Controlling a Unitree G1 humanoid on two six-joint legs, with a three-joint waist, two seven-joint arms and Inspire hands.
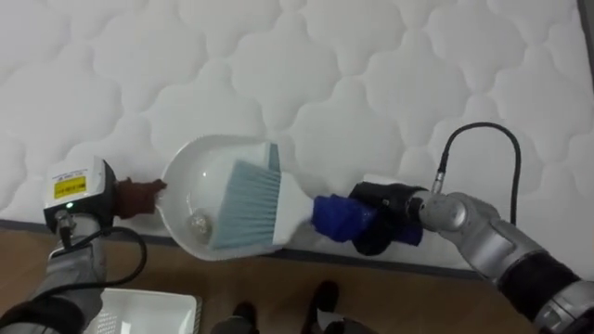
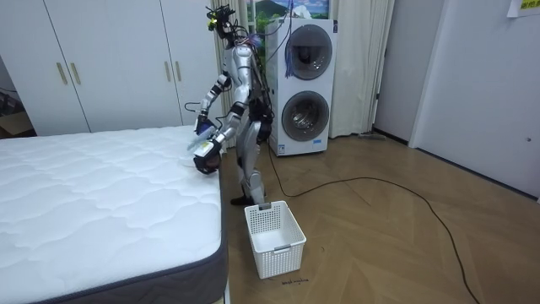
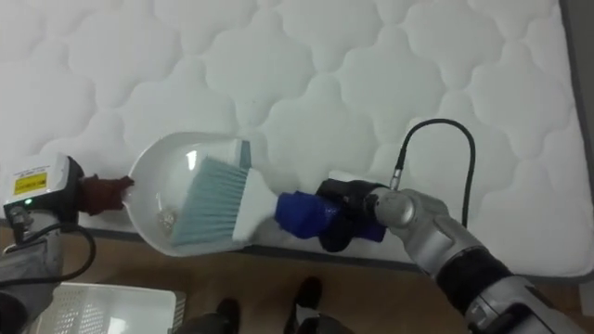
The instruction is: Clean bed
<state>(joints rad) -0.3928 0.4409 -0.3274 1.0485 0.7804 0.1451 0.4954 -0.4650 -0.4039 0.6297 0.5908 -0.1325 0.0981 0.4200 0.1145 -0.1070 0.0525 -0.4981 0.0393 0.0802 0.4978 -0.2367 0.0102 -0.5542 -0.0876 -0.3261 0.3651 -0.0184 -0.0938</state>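
Left eye view: right hand [image 1: 385, 219] grips brush [image 1: 269, 209] (yellow label [image 1: 70, 188] illegible).

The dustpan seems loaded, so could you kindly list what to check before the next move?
1. Right hand curled round the brush handle: ok.
2. Left hand hold on the dustpan handle: ok.
3. Small scrap lies inside the dustpan: ok.
4. Brush bristles rest in the dustpan: ok.
5. White basket stands on the floor beside the bed: ok.
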